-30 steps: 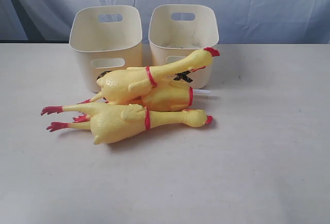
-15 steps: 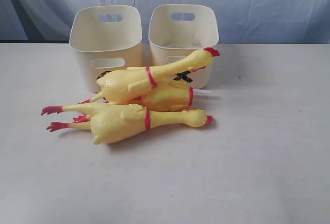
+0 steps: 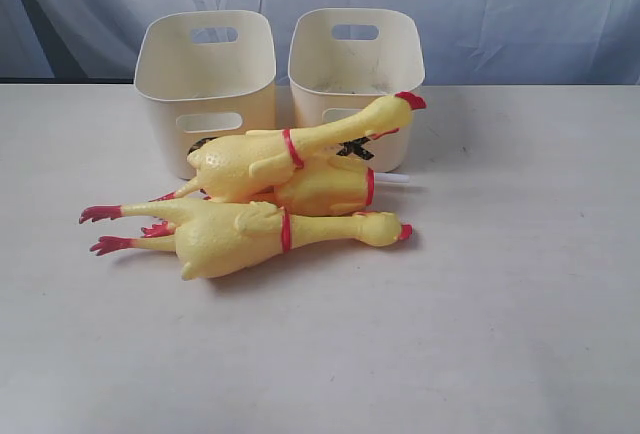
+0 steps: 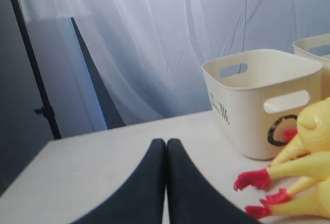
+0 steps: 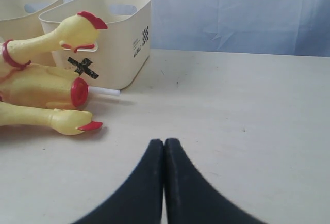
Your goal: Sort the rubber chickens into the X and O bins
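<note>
Holding my left gripper (image 4: 166, 144) and right gripper (image 5: 164, 144) pressed together, empty, I fear the stacked rubber chickens (image 3: 250, 166) could tumble when I pull one, jarring the X bin (image 3: 318, 74) at one o'clock.

left gripper (image 4: 166, 141): black fingers (image 4: 147, 188) pressed flat together along the whole seam, no gap, nothing between them. right gripper (image 5: 164, 142): same, fingers (image 5: 183, 193) closed tip to tip, empty. Both pairs taper to rounded tips. Only the fingers show in the wrist views, no wrists or arm links.
</note>
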Robot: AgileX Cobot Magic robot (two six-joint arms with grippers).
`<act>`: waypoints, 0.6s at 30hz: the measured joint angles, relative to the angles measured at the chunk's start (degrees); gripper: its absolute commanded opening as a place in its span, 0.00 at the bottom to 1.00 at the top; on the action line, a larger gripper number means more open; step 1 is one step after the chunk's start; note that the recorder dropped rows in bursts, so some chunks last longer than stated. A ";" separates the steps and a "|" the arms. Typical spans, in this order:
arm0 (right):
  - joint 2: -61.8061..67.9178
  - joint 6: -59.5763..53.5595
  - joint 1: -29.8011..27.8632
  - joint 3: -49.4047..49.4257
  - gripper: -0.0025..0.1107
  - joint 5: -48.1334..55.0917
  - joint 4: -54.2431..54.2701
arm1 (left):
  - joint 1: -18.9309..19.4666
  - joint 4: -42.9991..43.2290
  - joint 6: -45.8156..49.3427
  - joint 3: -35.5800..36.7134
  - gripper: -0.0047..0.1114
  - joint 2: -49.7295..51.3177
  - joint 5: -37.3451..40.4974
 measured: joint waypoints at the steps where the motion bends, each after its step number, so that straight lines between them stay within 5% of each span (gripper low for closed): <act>1: 0.00 0.00 0.00 0.00 0.01 0.00 0.00 | 0.00 0.75 0.00 0.00 0.04 0.00 -1.26; 18: 0.00 0.00 0.00 0.00 0.01 0.00 0.00 | 0.00 -2.54 -17.73 -0.43 0.04 0.83 -20.00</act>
